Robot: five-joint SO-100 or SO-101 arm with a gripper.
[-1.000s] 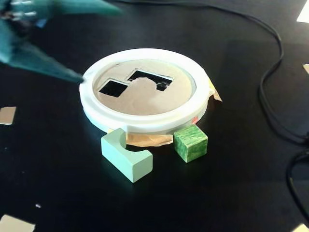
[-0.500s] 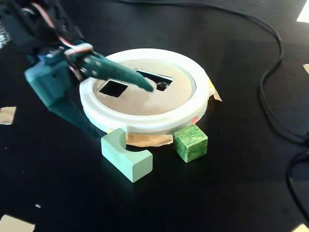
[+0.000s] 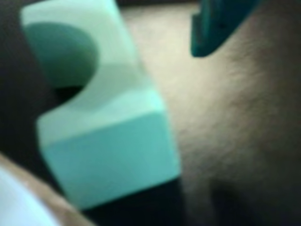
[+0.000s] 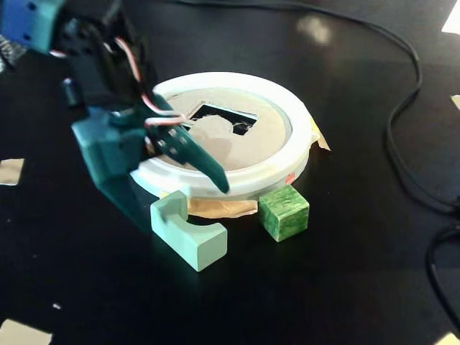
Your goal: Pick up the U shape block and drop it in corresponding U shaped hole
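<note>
Fixed view: open jaws (image 4: 188,205) over U block (image 4: 188,231), no legible writing.

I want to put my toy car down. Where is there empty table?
Bare black table lies right of the green cube, before the black cable. It is crowded where the end effector hangs by the U shape block against the white ring.

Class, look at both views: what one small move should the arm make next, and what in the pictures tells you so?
Probably close the gripper on the U-shaped block. In the fixed view the block lies on the table, not yet lifted, beside the white ring lid. The jaws stand open, one finger at the block and the other above it.
</note>
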